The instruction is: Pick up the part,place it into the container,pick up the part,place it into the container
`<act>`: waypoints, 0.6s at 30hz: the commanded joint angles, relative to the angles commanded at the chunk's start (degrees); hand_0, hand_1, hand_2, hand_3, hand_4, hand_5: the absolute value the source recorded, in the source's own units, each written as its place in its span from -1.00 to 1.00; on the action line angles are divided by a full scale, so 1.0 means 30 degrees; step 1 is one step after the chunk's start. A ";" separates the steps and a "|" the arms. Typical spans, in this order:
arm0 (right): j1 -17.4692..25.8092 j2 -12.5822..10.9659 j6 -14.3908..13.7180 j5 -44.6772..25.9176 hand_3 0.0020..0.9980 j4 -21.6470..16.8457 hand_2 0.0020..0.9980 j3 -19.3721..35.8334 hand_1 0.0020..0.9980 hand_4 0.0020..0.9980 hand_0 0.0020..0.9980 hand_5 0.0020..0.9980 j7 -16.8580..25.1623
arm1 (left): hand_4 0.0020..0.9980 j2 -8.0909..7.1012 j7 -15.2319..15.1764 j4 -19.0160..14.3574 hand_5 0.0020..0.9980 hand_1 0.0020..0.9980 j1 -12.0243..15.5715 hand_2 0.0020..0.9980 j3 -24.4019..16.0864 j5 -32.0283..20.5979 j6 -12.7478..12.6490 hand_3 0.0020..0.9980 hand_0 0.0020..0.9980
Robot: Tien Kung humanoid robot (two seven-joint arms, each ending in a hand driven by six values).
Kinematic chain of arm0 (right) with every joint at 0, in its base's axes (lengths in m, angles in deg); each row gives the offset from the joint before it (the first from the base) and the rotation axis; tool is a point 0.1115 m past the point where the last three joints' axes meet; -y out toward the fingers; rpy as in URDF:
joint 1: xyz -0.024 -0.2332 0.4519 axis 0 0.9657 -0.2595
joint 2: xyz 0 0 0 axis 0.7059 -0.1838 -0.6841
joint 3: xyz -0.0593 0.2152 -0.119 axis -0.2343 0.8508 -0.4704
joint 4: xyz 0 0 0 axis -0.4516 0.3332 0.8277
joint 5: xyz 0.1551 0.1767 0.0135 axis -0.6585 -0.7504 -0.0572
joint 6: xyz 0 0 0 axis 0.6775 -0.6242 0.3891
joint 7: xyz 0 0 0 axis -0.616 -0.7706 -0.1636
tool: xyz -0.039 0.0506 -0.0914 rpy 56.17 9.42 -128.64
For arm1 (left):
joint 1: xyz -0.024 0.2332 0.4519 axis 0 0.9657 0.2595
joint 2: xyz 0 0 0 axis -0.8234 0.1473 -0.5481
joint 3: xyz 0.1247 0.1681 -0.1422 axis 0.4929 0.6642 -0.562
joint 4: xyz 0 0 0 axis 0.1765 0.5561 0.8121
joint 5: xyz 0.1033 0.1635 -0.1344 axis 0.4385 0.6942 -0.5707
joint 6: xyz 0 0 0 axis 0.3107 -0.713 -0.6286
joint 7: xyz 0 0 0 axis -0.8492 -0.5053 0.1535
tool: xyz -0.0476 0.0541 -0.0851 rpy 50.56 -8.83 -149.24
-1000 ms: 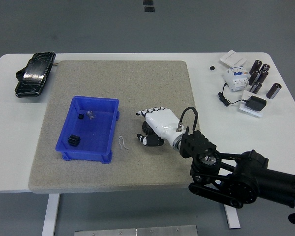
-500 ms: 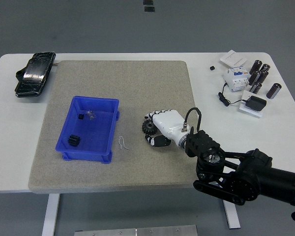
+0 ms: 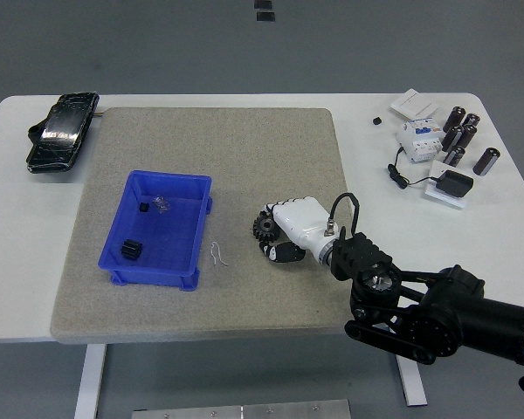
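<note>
A black gear-shaped part [image 3: 263,227] lies on the grey mat [image 3: 227,157], right of the blue container [image 3: 157,229]. My right hand [image 3: 275,234] has its white fingers curled around the gear, which shows at the fingertips. The container holds two small black parts [image 3: 132,249] and a small clear piece [image 3: 162,205]. A thin wire spring [image 3: 217,254] lies on the mat between the container and my hand. The left arm is out of view.
A black wrapped object [image 3: 61,131] lies on the white table [image 3: 17,253] at the back left. Several dark cylinders [image 3: 463,140], a white breaker [image 3: 419,138] and a black adapter [image 3: 454,185] with cable sit at the back right.
My right hand went from spread open over the mat to curled down around the gear. Between half a second ago and now it has barely moved.
</note>
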 joint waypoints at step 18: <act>0.0019 -0.0135 -0.0804 0.0101 0.29 -0.0262 -0.06 0.0035 -0.01 -0.02 -0.25 -0.65 0.0206 | 0.22 0.0007 -0.0081 0.0015 -0.43 0.28 -0.0001 0.21 0.0096 -0.0114 -0.0050 0.17 0.36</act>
